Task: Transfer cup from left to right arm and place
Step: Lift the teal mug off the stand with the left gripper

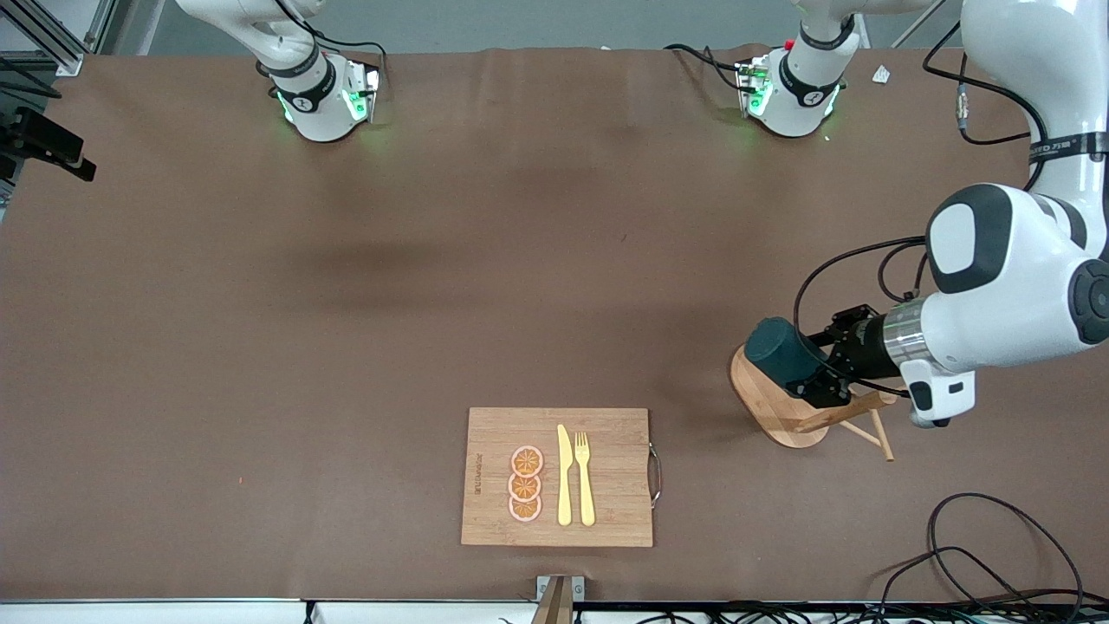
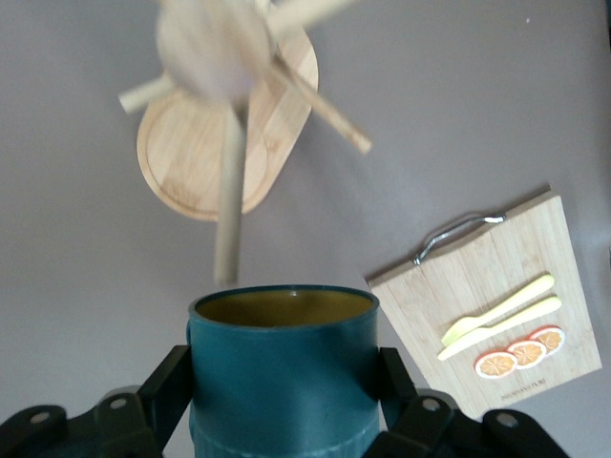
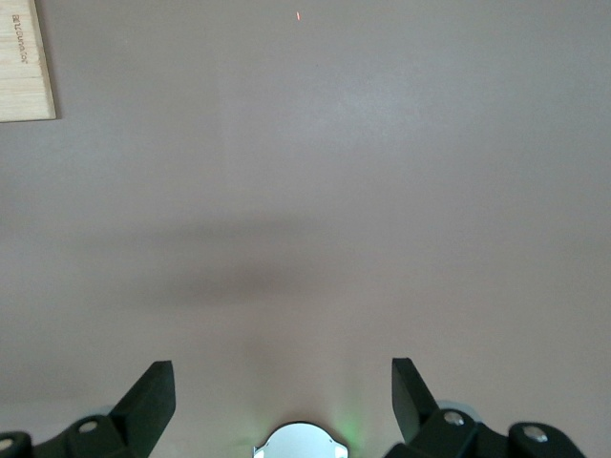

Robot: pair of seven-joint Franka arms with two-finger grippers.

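The left claw (image 2: 286, 405) pinches the cup (image 2: 283, 367) just above the wooden rack (image 1: 784, 403), so it should lift clear of the pegs before meeting the right claw (image 3: 284, 401), which waits spread wide over the bare table (image 1: 433, 260).

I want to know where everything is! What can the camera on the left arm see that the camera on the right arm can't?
Only the left wrist view shows the cup held in the left hand, over the wooden mug stand. It also shows the knife, fork and orange slices.

Only the right wrist view shows the right hand, open and empty, waiting above bare table.

Both show the brown table and the cutting board, the right wrist view only its corner.
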